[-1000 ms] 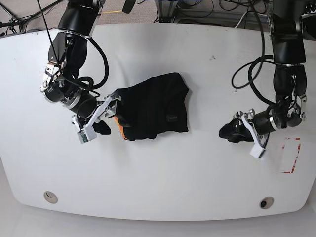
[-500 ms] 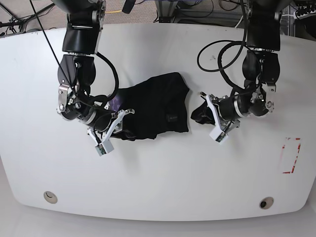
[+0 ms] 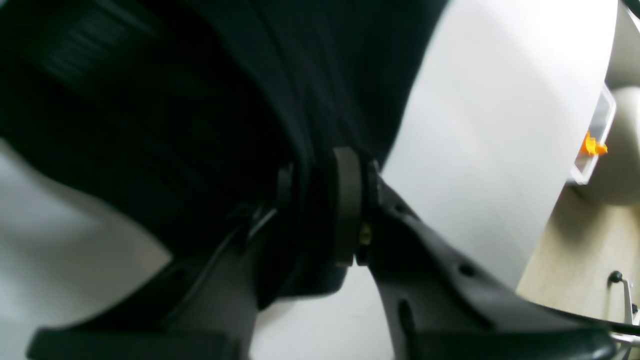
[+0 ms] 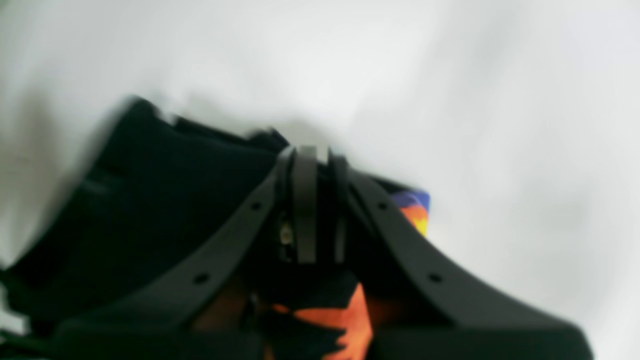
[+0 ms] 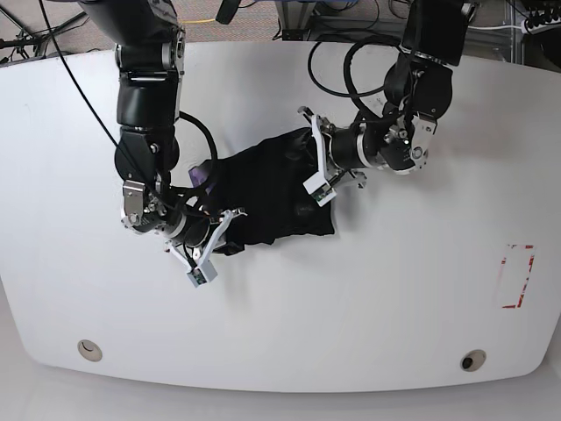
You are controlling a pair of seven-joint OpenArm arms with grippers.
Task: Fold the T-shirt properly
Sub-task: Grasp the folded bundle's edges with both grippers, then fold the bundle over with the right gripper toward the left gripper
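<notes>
Black cloth, the T-shirt (image 5: 272, 197), lies bunched near the middle of a white table (image 5: 368, 298). From the overhead view, two dark robot arms reach in from the far edge and meet the shirt at opposite sides. The left gripper (image 3: 320, 200) is clamped on a fold of black fabric at the shirt's right edge. The right gripper (image 4: 315, 200) is pinched closed on the shirt's left edge, beside a printed patch (image 4: 415, 210) of blue and orange. Both wrist views are blurred. A red-outlined rectangle (image 5: 515, 276) marks the table, well apart from the shirt.

Black arms (image 5: 147, 79); looping black cables (image 5: 346, 74)
</notes>
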